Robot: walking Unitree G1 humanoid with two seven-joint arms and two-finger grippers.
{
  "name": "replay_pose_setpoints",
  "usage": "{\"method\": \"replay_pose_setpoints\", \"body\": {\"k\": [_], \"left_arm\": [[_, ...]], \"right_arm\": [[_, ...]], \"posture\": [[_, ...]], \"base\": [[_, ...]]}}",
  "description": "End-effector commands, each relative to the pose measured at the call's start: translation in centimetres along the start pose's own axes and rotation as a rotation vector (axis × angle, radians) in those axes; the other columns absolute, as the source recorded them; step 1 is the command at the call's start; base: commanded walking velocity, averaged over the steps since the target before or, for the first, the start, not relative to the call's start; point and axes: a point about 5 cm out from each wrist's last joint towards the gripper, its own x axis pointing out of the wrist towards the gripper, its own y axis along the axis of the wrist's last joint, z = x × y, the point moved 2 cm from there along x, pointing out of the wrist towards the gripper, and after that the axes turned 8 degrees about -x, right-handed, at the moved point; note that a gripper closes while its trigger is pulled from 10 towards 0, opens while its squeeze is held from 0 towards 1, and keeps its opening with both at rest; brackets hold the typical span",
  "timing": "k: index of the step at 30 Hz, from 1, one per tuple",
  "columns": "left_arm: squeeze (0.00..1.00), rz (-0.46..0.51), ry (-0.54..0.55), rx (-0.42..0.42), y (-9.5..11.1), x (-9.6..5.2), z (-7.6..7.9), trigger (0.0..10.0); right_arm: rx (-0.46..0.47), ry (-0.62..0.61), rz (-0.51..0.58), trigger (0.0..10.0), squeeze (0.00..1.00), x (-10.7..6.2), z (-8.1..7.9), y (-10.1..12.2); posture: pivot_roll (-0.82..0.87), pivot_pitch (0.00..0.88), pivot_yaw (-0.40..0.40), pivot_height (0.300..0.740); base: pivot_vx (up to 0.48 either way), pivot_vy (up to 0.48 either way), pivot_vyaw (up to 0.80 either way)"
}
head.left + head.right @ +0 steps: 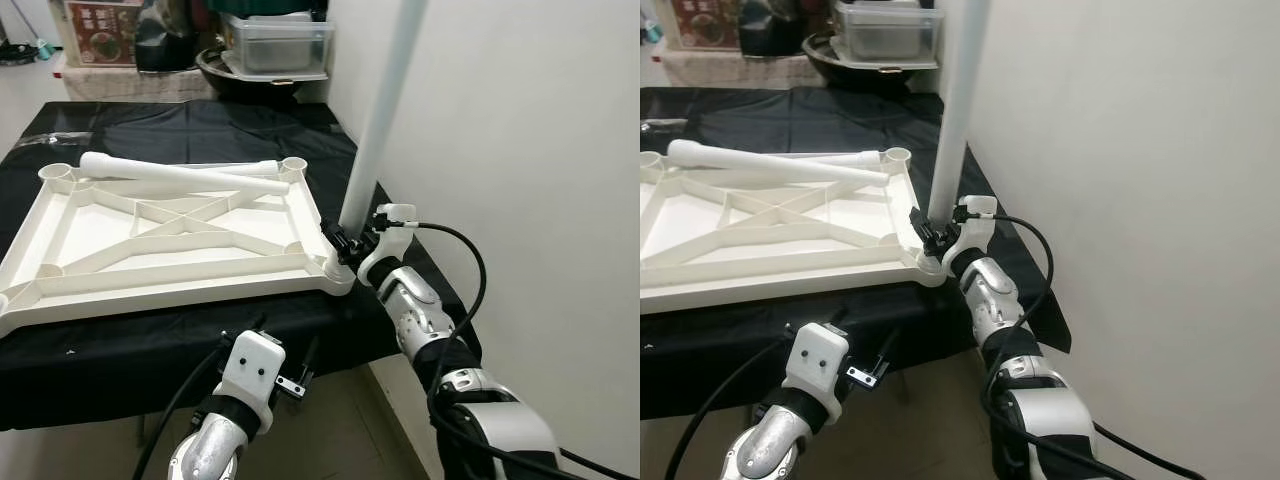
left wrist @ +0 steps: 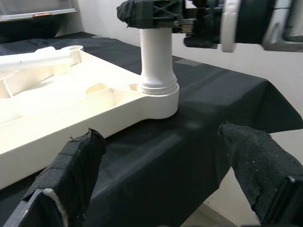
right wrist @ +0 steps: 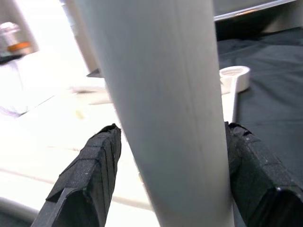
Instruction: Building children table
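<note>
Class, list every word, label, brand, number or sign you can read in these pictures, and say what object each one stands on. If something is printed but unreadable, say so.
No text can be read.
Red box behind the table: printing on its front, too small and blurred to read.
White tabletop, loose leg, upright leg held by the right gripper, and left gripper: no markings seen.

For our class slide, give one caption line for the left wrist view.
Right hand grips the upright white leg seated in the tabletop's corner socket.
</note>
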Motion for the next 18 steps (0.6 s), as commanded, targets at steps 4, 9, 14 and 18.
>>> {"method": "replay_pose_setpoints", "body": {"k": [4,9,14,18], "left_arm": [[0.0,-0.022,-0.006,-0.015,-0.6,0.0,0.3,10.0],[0.0,-0.023,-0.006,-0.015,-0.6,-0.1,0.4,10.0],[0.0,-0.022,-0.004,-0.018,-0.6,-0.3,0.5,10.0],[0.0,-0.022,-0.004,-0.019,-0.6,-0.3,0.5,10.0]], "right_arm": [[-0.04,0.374,-0.131,10.0,0.0,0.0,-2.4,-0.5],[-0.098,0.563,-0.206,10.0,0.0,0.0,-3.7,-0.4],[-0.156,0.764,-0.285,10.0,0.0,-0.2,-5.4,-0.7],[-0.159,0.803,-0.299,10.0,0.0,-0.3,-5.6,-0.8]], "posture": [[0.12,0.064,-0.108,0.74],[0.13,0.061,-0.12,0.74],[0.14,0.061,-0.124,0.74],[0.14,0.061,-0.124,0.74]], "base": [[0.0,0.0,0.0],[0.0,0.0,0.0],[0.0,0.0,0.0],[0.0,0.0,0.0]]}}
